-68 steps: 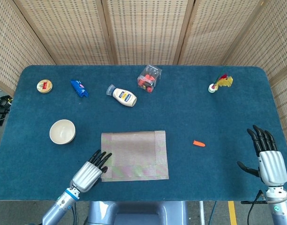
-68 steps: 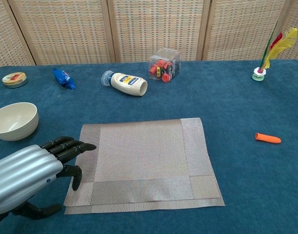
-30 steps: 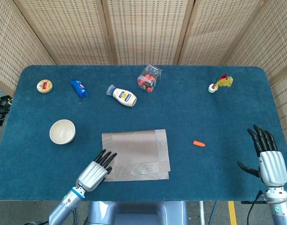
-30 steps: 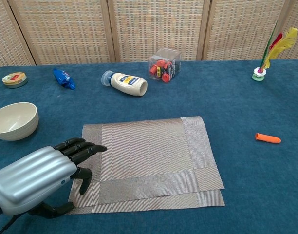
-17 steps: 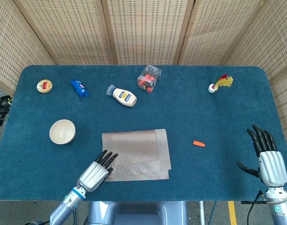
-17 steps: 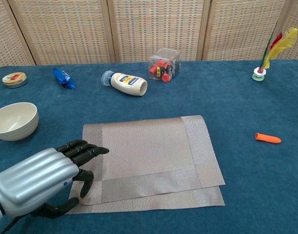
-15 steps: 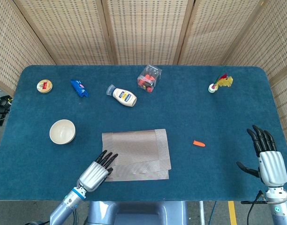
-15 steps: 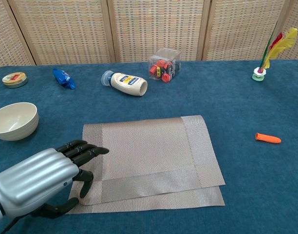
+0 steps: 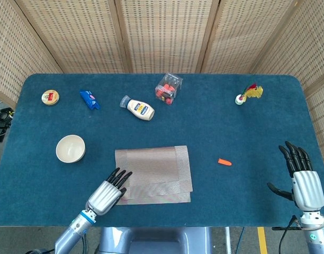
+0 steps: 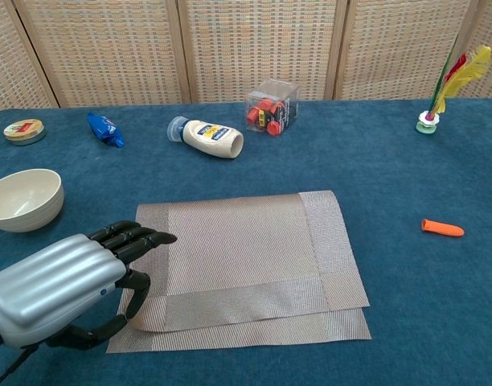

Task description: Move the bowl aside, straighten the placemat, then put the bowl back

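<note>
The woven grey placemat (image 9: pixel 154 173) (image 10: pixel 246 257) lies at the table's front centre, a top layer sitting skewed over a strip along its near edge. My left hand (image 9: pixel 106 193) (image 10: pixel 61 289) is at the mat's near-left corner. Its fingers (image 10: pixel 141 237) lie over the left edge and the thumb curls beneath, pinching the slightly raised edge. The cream bowl (image 9: pixel 70 148) (image 10: pixel 22 199) stands upright on the cloth, left of the mat and apart from it. My right hand (image 9: pixel 302 180) hovers at the front right with fingers spread, holding nothing; the chest view does not show it.
Along the back are a round tin (image 9: pixel 50 97), a blue packet (image 9: pixel 89 99), a lying mayonnaise bottle (image 9: pixel 138 108), a clear box of red pieces (image 9: pixel 169 88) and a feathered shuttlecock (image 9: pixel 248 93). A small orange piece (image 9: pixel 224 162) lies right of the mat.
The mat's top layer has become slightly skewed. My left hand has taken the left edge and raised it a little. The right hand and bowl have not moved.
</note>
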